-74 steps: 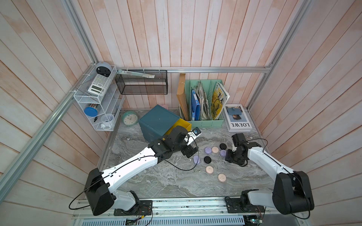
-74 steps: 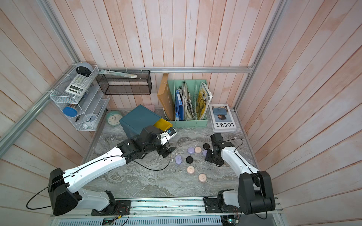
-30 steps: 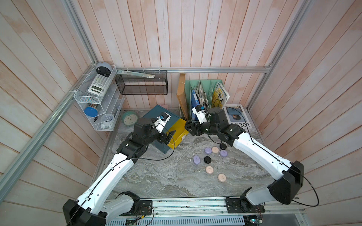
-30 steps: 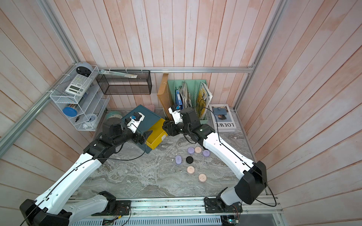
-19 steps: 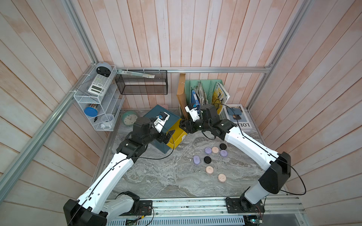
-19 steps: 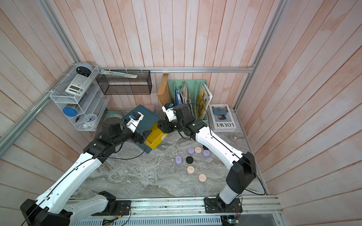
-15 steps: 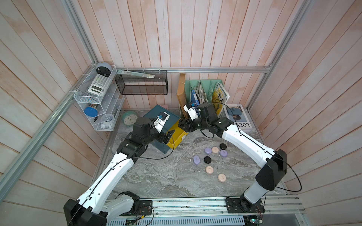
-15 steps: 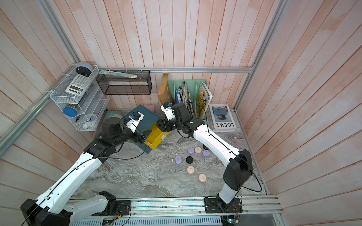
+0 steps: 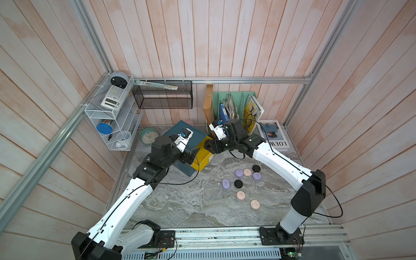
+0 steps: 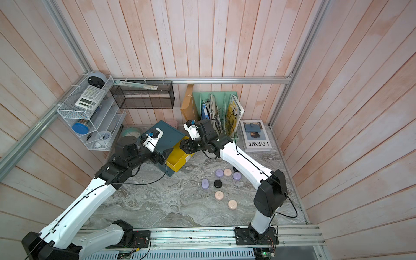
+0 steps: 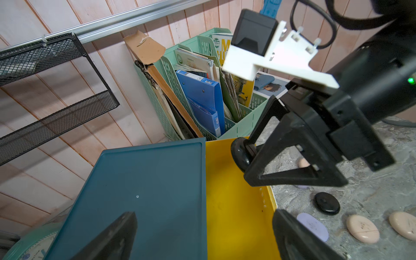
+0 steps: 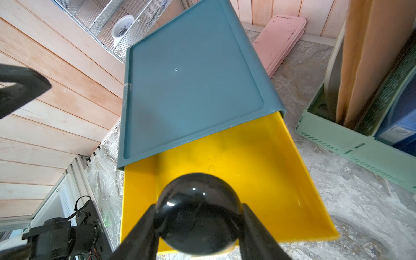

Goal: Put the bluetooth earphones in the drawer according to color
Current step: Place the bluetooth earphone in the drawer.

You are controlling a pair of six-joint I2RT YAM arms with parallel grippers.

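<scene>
**Black case held over the open yellow drawer**

In both top views the teal chest [image 9: 186,135] stands just below and left of the frame's centre. Its yellow drawer [image 9: 203,158] is pulled out toward the lower right. The right gripper [image 9: 207,146] reaches in from the right and sits over the drawer's upper edge. In the right wrist view its two fingers [image 12: 144,227] pinch a black earphone case [image 12: 199,213] by its sides. The case hangs above the drawer's bare yellow floor, and nothing else lies in the drawer.

The left gripper [image 9: 191,157] comes in from the lower left and sits at the left side of the drawer, close to the chest's front. Its jaws are spread wide and hold nothing.

The other eight cases lie loose on the marble table [image 9: 180,202], right of centre and well apart from the chest. They are three lilac cases [image 9: 225,183], three pink cases [image 9: 240,195] and two black cases [image 9: 238,184].

A mint file rack [image 9: 236,99] stands against the back wall at upper centre. A magazine [image 9: 273,137] lies flat to its right.
</scene>
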